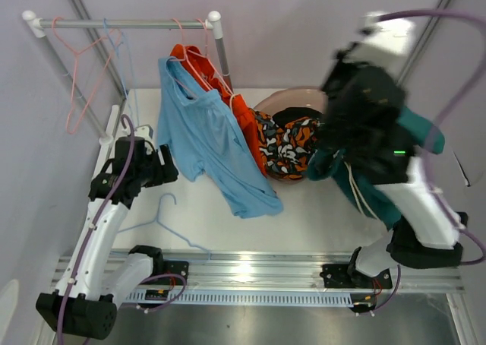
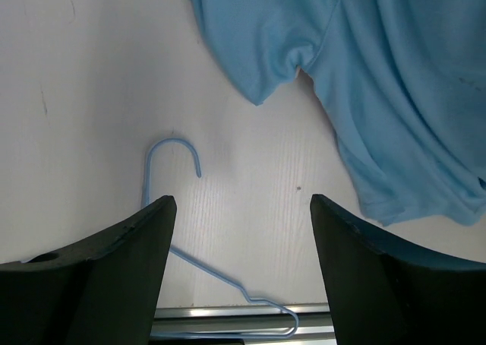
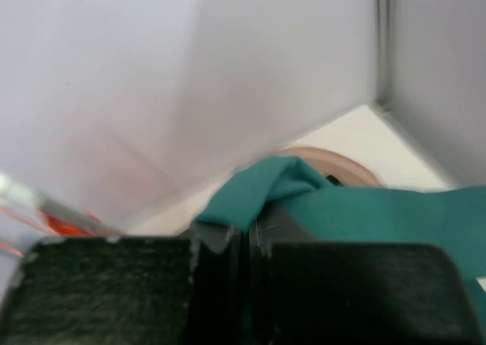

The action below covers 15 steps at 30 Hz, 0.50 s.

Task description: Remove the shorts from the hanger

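The light blue shorts (image 1: 205, 140) are hung left of the basin (image 1: 292, 96), long axis sloping down toward it. The teal shorts (image 1: 380, 200) are draped just right of it, seemingly pinched in the right end effector (image 3: 247, 246), though that view is blurred. Farther left, the left end effector (image 2: 241, 200) is held wide and empty, nearest the hung pair.

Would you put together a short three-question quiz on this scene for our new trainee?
1. True or false: the left gripper is shut on the blue hanger.
2. Which colour of shorts does the right gripper hold? A orange, B teal, C light blue.
3. Fill in: the patterned shorts lie in the ____.
Key: 1 false, it is open; 2 B, the teal shorts; 3 basin.
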Motion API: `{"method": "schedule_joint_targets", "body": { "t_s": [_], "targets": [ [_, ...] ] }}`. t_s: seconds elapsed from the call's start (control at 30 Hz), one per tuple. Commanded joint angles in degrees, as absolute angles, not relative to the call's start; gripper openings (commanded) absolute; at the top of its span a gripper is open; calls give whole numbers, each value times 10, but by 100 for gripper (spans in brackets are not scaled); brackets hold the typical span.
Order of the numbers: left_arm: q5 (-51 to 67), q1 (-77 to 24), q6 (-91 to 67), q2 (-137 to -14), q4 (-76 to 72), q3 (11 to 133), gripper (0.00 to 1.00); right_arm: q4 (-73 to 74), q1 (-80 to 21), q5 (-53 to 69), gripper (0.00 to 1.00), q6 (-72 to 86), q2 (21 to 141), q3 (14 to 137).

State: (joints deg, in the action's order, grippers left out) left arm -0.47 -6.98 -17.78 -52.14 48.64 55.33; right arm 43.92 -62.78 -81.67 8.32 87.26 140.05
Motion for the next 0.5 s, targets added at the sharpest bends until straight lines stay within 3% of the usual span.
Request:
{"method": "schedule_joint_targets", "body": {
  "t_s": [0.0,0.07,0.1,0.17,0.27,0.47],
  "targets": [
    [-11,-66,-184,-506,475,573,77,-303,-661,-760,0,-659,901,1197],
    [-8,-66,-176,-498,469,567,77,-198,-647,-716,0,-629,937,1292],
    [-8,-66,-174,-493,468,562,77,-18,-633,-665,0,-509,980,1432],
    [-11,-66,-170,-483,462,551,77,47,-584,-622,0,-466,1017,1523],
    [-3,-66,-169,-476,461,543,77,-91,-529,-555,0,-539,1023,1507],
    [19,-66,-156,-463,468,543,77,-51,-330,-448,0,-344,1012,1441]
  ]
}}
